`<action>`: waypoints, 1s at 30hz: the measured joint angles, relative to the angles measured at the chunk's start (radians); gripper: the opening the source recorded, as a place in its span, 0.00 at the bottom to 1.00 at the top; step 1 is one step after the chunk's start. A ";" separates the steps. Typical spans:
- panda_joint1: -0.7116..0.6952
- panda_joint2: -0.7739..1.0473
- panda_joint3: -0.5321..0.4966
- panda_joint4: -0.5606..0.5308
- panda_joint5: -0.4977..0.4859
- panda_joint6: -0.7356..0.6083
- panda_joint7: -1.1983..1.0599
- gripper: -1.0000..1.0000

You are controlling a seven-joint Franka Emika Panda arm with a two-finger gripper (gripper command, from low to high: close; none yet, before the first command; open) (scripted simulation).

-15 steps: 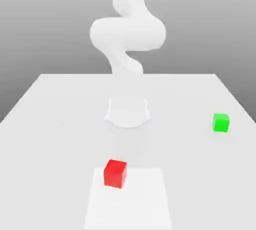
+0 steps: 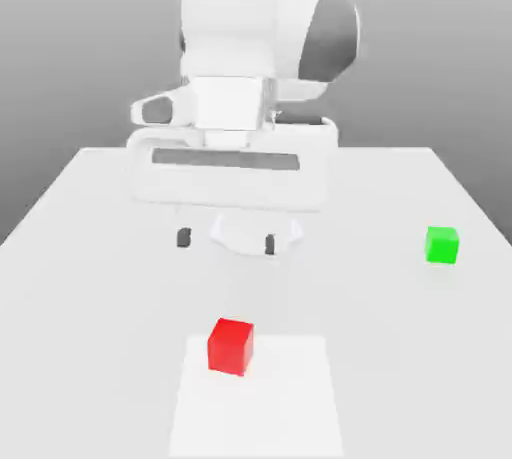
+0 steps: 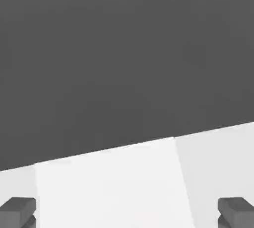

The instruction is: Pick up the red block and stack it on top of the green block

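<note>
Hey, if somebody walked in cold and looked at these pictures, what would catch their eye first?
Most likely the big white robot arm looming at the top of the exterior view, its open gripper hanging above the table with nothing in it. Next, the two spots of color: the red block near the front, on a paler square patch, and the green block apart, toward the exterior view's right.

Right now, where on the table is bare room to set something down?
Bare: the table on the exterior view's left, and the stretch between the red block and the green block. Crowded: under the open fingers, near the arm's base.
</note>
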 joint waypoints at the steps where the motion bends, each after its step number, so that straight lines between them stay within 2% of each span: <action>1: -0.004 0.044 -0.002 -0.032 0.002 0.030 0.009 0.50; 4: -0.010 0.184 -0.005 -0.078 0.007 0.134 0.022 0.50; 9: -0.010 0.371 -0.006 -0.062 0.007 0.292 0.025 0.50; 10: -0.010 0.399 -0.006 -0.058 0.007 0.316 0.025 0.00; 17: -0.012 0.402 -0.005 -0.058 0.003 0.319 0.028 0.00; 24: -0.021 0.174 0.006 -0.090 0.006 0.124 0.026 0.00; 30: 0.191 0.093 0.142 -0.090 0.088 0.054 -0.041 0.00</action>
